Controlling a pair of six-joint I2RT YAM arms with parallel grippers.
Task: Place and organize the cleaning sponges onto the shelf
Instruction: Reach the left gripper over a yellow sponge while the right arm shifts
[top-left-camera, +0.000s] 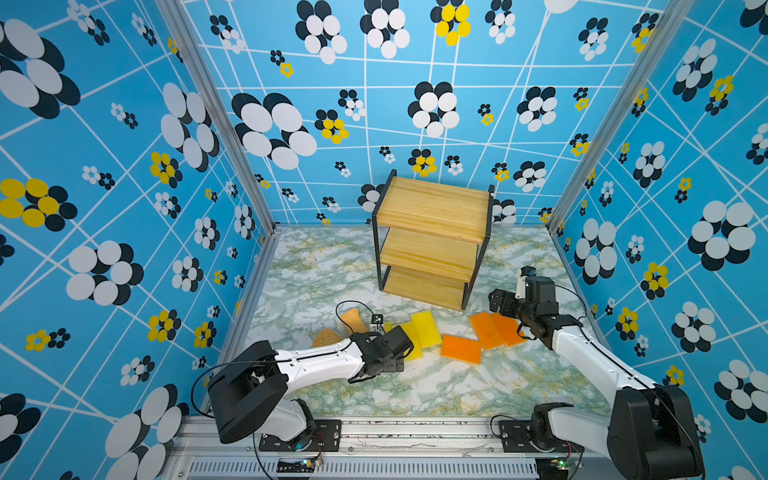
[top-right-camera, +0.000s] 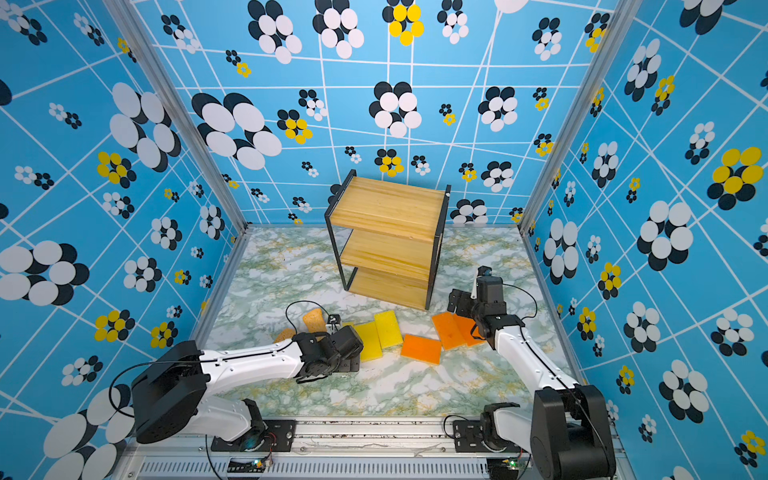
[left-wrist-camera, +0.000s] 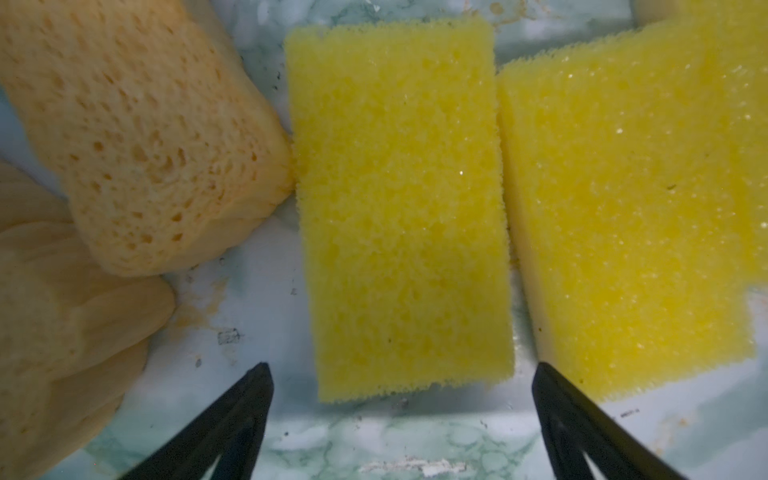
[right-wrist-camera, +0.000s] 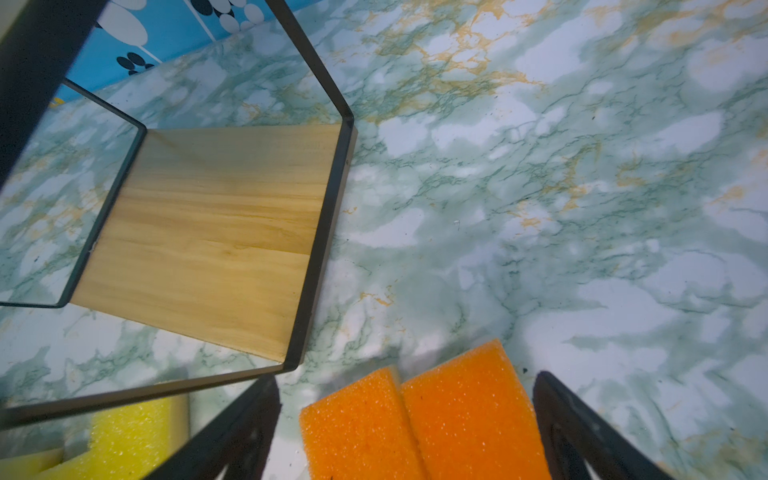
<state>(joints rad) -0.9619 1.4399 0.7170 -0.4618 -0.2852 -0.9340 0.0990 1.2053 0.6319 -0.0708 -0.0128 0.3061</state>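
Observation:
The shelf (top-left-camera: 432, 208) (top-right-camera: 388, 208) stands at the back of the marble table with all three wooden boards bare; its lowest board (right-wrist-camera: 216, 232) also shows in the right wrist view. Two tan sponges (top-left-camera: 355, 320) (left-wrist-camera: 137, 137) lie front left. A yellow sponge (left-wrist-camera: 399, 208) lies flat, its near end between the fingers of my open left gripper (left-wrist-camera: 401, 368) (top-left-camera: 390, 363). Two more yellow sponges (top-left-camera: 426, 328) (left-wrist-camera: 623, 208) lie beside it. Two orange sponges (right-wrist-camera: 415, 419) (top-left-camera: 494, 330) lie side by side under my open right gripper (right-wrist-camera: 405, 378) (top-left-camera: 500, 303). A third orange sponge (top-left-camera: 461, 349) lies apart.
Patterned blue walls (top-left-camera: 124, 208) close in the table on three sides. An aluminium rail (top-left-camera: 395, 432) with both arm bases runs along the front edge. The shelf's black frame (right-wrist-camera: 328, 216) stands close to my right gripper.

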